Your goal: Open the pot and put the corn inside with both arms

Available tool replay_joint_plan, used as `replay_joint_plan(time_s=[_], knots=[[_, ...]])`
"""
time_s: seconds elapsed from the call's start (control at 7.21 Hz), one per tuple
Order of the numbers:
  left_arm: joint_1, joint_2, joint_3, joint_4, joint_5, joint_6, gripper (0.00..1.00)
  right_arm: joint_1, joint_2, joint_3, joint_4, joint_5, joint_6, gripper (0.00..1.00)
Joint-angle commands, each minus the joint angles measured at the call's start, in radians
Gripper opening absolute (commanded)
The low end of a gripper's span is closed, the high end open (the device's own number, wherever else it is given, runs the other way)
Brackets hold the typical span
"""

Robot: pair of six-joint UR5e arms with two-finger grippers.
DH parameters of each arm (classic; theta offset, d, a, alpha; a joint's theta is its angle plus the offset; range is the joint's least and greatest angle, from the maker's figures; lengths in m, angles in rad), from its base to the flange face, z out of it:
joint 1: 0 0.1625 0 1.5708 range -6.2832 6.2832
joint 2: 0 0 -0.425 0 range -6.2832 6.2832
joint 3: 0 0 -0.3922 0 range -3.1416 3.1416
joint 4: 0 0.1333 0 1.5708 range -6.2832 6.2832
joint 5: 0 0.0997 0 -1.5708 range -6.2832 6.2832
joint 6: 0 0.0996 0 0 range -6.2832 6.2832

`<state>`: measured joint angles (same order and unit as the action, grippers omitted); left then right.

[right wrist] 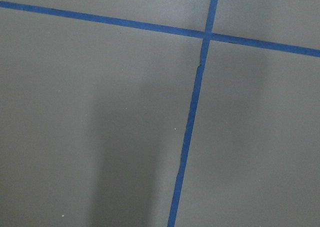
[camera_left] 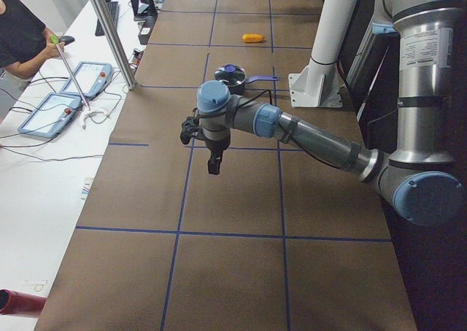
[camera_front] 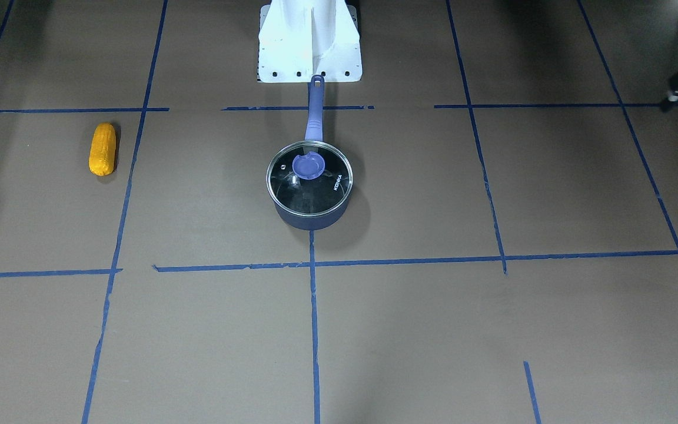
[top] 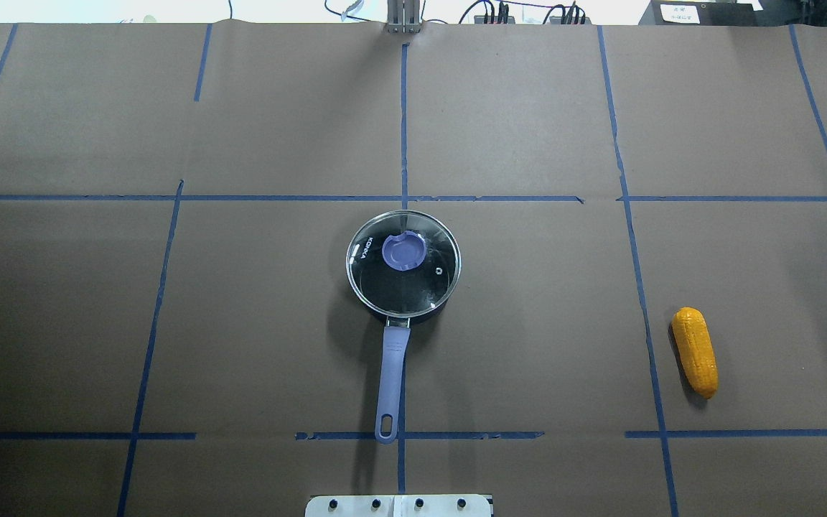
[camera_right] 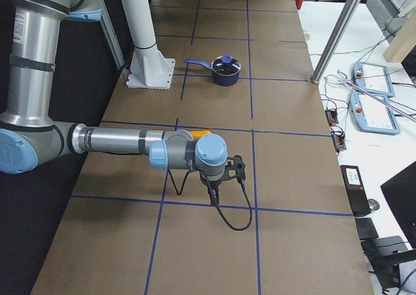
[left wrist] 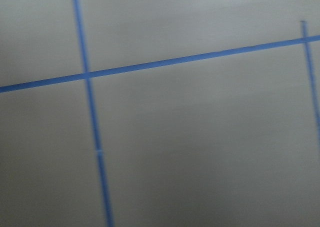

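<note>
Brown papered surface (camera_front: 209,330), blue-taped: facing the robot, the pot (camera_front: 309,215) sits central, its glass lid (camera_front: 309,187) on and marked KONKA, and the corn (camera_front: 103,149) lies well apart. Overhead, its handle (top: 393,373) points toward the white base (top: 399,506). From the left end, the left arm (camera_left: 321,138) reaches out, wrist downward. From the right end, the right arm (camera_right: 117,141) does likewise. Both arms' jaws are parted wide.
</note>
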<state>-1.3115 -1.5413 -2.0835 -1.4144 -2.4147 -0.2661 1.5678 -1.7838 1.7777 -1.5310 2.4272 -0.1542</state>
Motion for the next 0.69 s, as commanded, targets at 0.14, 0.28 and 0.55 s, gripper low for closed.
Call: replay_joint_plan(time_s=[0.14, 0.28, 0.55], knots=[[0.500, -0.410, -0.043, 0.015, 0.217, -0.775, 1.00, 0.000, 0.000, -0.010, -0.001, 0.001, 0.005, 1.00], [0.652, -0.548, 0.045, 0.015, 0.335, -0.947, 1.00, -0.002, 0.003, -0.023, -0.001, 0.003, 0.004, 1.00], [0.687, -0.842, 0.339, 0.012, 0.380, -1.083, 1.00, -0.005, 0.003, -0.027, 0.000, 0.007, 0.004, 1.00]])
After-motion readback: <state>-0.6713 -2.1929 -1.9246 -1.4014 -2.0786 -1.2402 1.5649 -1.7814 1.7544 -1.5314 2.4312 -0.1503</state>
